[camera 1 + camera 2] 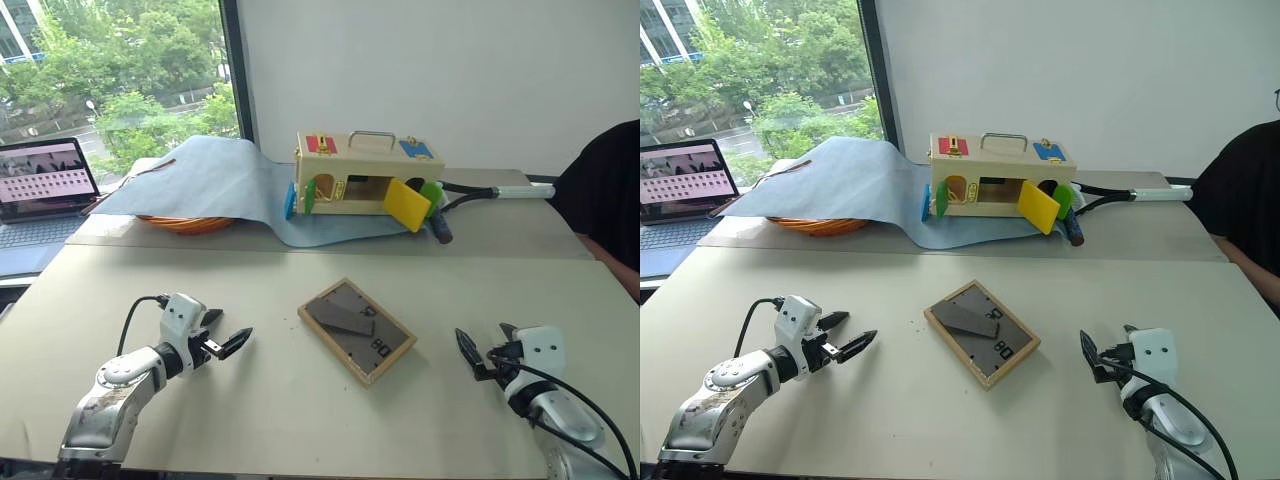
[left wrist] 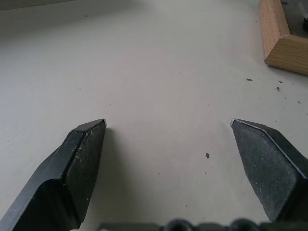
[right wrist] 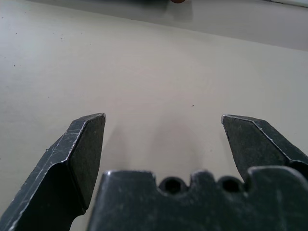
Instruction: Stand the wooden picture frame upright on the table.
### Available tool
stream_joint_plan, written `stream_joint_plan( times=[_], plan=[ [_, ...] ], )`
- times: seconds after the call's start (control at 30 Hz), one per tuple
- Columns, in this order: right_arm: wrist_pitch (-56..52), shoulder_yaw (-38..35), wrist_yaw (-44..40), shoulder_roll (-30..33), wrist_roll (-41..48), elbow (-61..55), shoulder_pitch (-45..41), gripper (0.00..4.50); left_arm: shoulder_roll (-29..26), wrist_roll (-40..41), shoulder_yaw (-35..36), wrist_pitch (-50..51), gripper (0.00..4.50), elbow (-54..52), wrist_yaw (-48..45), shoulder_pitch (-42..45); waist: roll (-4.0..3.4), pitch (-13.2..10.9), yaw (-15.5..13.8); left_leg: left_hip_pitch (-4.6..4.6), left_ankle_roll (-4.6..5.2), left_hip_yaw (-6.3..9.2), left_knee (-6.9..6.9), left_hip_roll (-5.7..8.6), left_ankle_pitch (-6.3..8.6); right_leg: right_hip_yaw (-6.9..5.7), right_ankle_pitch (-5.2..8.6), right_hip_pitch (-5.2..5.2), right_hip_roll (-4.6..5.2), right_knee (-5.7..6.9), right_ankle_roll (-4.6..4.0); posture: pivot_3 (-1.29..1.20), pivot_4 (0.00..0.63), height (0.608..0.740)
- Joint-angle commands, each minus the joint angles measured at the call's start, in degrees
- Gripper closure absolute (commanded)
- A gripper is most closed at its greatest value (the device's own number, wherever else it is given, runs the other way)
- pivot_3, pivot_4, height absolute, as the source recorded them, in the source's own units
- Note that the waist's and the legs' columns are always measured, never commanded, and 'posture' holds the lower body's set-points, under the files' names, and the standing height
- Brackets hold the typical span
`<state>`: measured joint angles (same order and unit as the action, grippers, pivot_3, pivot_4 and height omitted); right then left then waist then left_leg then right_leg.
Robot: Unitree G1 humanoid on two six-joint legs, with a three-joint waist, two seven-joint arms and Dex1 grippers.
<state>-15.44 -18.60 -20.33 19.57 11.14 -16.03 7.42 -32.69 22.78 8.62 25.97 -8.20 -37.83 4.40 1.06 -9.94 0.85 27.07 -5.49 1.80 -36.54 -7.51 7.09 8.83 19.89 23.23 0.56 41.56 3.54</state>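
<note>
Wooden picture frame lies flat, grey back up, mid-bench between my left tool and right tool, both gaping wide, empty, apart from it.

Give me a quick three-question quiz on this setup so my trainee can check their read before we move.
1. True or false: the wooden picture frame already stands upright on the table.
2. Which side of the frame faces up? A) the portrait front B) the dark grey back with the stand flap
3. What state are the left gripper and the right gripper in, and does either touch the frame?

Key
1. False: it lies flat between the two grippers.
2. B
3. Both are open and empty, each apart from the frame, one on either side.
</note>
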Motion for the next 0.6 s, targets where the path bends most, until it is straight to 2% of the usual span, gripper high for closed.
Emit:
stream_joint_plan(
  times=[0.03,0.1,0.17,0.2,0.23,0.27,0.3,0.33,0.4,0.5,0.53,0.57,0.6],
  plan=[
    [0.7,-2.0,-2.7,2.9,3.0,-0.8,-2.1,0.04,-0.6,3.3,1.9,-0.7,0.00,0.4,-3.9,1.3,0.00,0.0,0.0,0.00,0.00,0.00,0.00,0.00,0.00,0.00,0.00,0.00,0.00,0.00,0.00,0.00,0.150,0.673],
    [-0.6,-2.4,-8.4,8.2,5.5,-0.2,-5.1,0.04,-2.7,8.7,4.9,0.8,0.00,-0.3,-9.4,2.9,-0.05,-0.1,0.2,0.02,0.00,-0.01,-0.03,0.01,0.00,0.01,0.00,0.02,0.00,0.03,0.00,0.00,0.150,0.673],
    [-1.7,-0.7,-13.1,12.2,6.8,0.7,-6.7,0.04,-4.7,10.6,5.7,2.0,0.00,-0.7,-12.0,3.9,-0.05,-0.1,0.2,0.06,0.00,-0.01,-0.14,0.00,-0.01,0.01,-0.02,0.05,0.00,0.11,0.03,0.00,0.150,0.673],
    [-1.9,0.6,-15.2,14.1,6.9,1.1,-7.1,0.00,-5.7,11.7,5.8,2.8,0.53,-1.0,-13.5,4.0,-0.04,-0.1,0.2,0.01,0.01,0.00,-0.15,-0.01,-0.01,0.00,-0.01,0.02,-0.01,0.13,0.03,0.00,0.150,0.673],
    [-2.0,1.7,-16.7,15.6,6.6,1.4,-7.5,0.00,-7.1,11.7,5.2,3.3,0.65,-1.3,-14.9,3.9,-0.01,-0.1,0.2,-0.04,0.01,0.00,-0.14,-0.01,-0.01,-0.01,0.00,-0.01,-0.01,0.15,0.01,0.00,0.150,0.673],
    [-2.1,2.9,-18.0,17.1,6.2,1.9,-8.0,0.54,-8.5,11.0,4.2,3.2,1.16,-1.5,-16.5,3.6,-0.01,-0.1,0.2,-0.09,0.01,0.01,-0.10,-0.01,0.00,-0.02,0.05,-0.06,-0.01,0.14,-0.01,0.00,0.150,0.673],
    [-1.8,4.0,-19.2,18.3,5.5,2.5,-8.6,0.75,-9.5,10.7,3.4,3.7,1.39,-1.7,-17.4,3.5,-0.01,-0.1,0.2,-0.09,0.02,0.01,-0.06,-0.01,0.01,-0.02,0.08,-0.06,-0.01,0.11,-0.02,0.00,0.150,0.673],
    [-0.6,5.5,-20.1,19.8,3.9,3.4,-9.4,1.11,-10.4,10.3,2.2,4.6,1.91,-2.1,-17.8,3.3,-0.01,-0.1,0.2,-0.08,0.04,0.00,-0.05,0.00,0.03,-0.01,0.11,-0.06,-0.01,0.08,-0.02,0.00,0.150,0.673],
    [1.3,8.0,-21.2,22.2,0.9,4.9,-10.7,1.77,-11.7,9.0,0.1,5.0,2.62,-3.1,-18.5,2.7,-0.03,-0.1,0.1,-0.01,0.05,0.00,-0.04,0.01,0.05,-0.01,0.11,-0.04,0.00,0.04,-0.03,0.00,0.150,0.673],
    [3.4,10.4,-22.1,23.0,-0.8,8.4,-14.1,2.75,-12.4,6.4,-4.5,7.0,3.68,-5.0,-17.6,1.9,-0.02,-0.1,0.0,0.02,0.05,0.00,-0.05,0.00,0.05,-0.01,0.11,0.00,0.00,0.02,-0.03,0.00,0.150,0.673],
    [4.0,10.9,-22.3,23.0,-1.2,9.7,-15.3,3.20,-12.3,5.7,-5.9,7.8,4.18,-5.6,-17.1,1.6,-0.03,-0.1,0.0,0.01,0.05,0.00,-0.05,0.00,0.05,-0.02,0.11,0.00,0.00,0.04,-0.03,0.00,0.150,0.673],
    [4.5,11.9,-23.1,22.8,-1.4,11.3,-17.0,3.51,-11.4,5.4,-8.1,9.0,4.45,-6.7,-16.3,1.8,-0.03,-0.1,0.1,-0.01,0.05,0.00,-0.06,0.00,0.05,-0.01,0.10,-0.01,0.00,0.04,-0.02,0.00,0.150,0.673],
    [4.7,12.8,-23.6,22.3,-1.5,12.9,-18.8,3.93,-9.8,5.1,-9.9,9.9,4.50,-7.5,-14.9,2.5,-0.03,-0.1,0.1,0.00,0.05,0.00,-0.07,0.00,0.05,-0.01,0.10,-0.01,0.00,0.05,-0.02,0.00,0.150,0.673]
  ],
)
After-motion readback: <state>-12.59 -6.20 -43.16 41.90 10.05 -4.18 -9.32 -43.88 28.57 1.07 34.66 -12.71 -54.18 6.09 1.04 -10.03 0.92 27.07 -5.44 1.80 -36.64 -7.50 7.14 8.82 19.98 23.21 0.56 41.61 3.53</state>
